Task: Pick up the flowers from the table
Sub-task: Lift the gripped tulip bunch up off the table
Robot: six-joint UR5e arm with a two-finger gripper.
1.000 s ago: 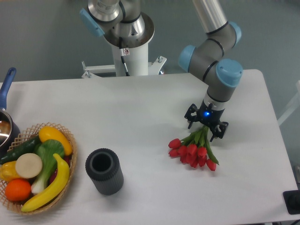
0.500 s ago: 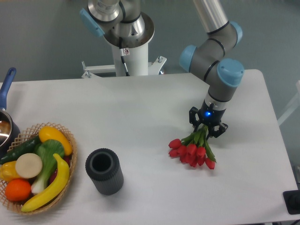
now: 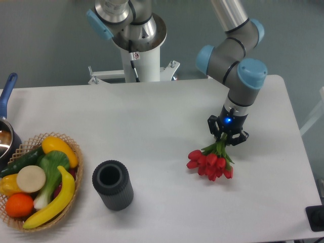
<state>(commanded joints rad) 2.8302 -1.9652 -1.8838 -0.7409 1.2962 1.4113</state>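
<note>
The flowers (image 3: 210, 162), a bunch of red tulip buds on green stems, hang at the right of the white table (image 3: 152, 116), with the buds pointing down and left. My gripper (image 3: 226, 137) is shut on the green stems just above the buds. The buds look slightly raised off the tabletop, with a faint shadow beneath them. The stem ends are hidden between the fingers.
A dark grey ribbed cylinder cup (image 3: 112, 185) stands front left of centre. A wicker basket (image 3: 76, 157) of fruit and vegetables sits at the left edge, with a blue-handled pot (image 3: 6, 101) behind it. The robot's white base (image 3: 139, 55) rises beyond the far edge.
The gripper's fingers closed on the stems, then moved a little up and right with the bunch. The tulips shifted right and drew together under the gripper.
</note>
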